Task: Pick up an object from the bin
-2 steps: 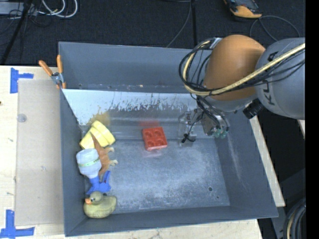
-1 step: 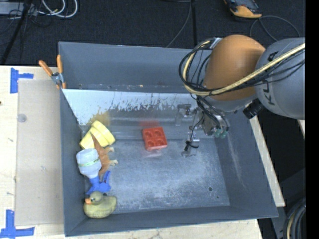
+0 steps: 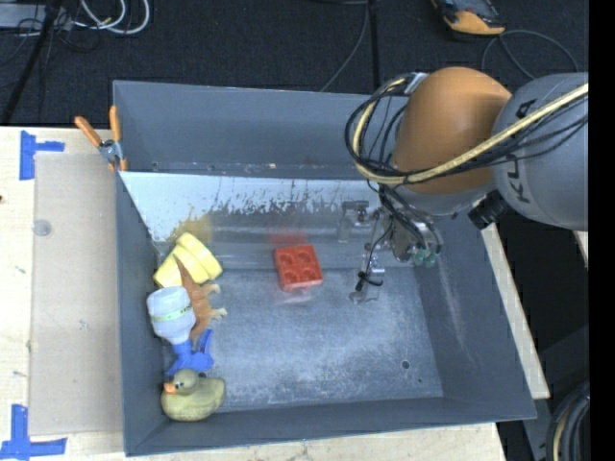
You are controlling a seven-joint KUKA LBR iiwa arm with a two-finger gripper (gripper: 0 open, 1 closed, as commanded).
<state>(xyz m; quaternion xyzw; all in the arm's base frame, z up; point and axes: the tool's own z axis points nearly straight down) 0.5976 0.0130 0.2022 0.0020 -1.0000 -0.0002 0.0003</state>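
In the middle of the bin: red toy brick, gripper just right of it.
Grip state: cannot tell.
Do well: centre over the brick before closing.

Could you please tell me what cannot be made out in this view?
Camera view: the brown toy, crowded between the yellow pieces and pale cup at the bin's left, cannot be identified.
Camera view: the blue thing above the yellow duck is partly covered by it.
Camera view: the bin's back right corner is hidden by the arm's orange cover.
Camera view: whether the pincer, right of the red brick, touches the floor is unclear.
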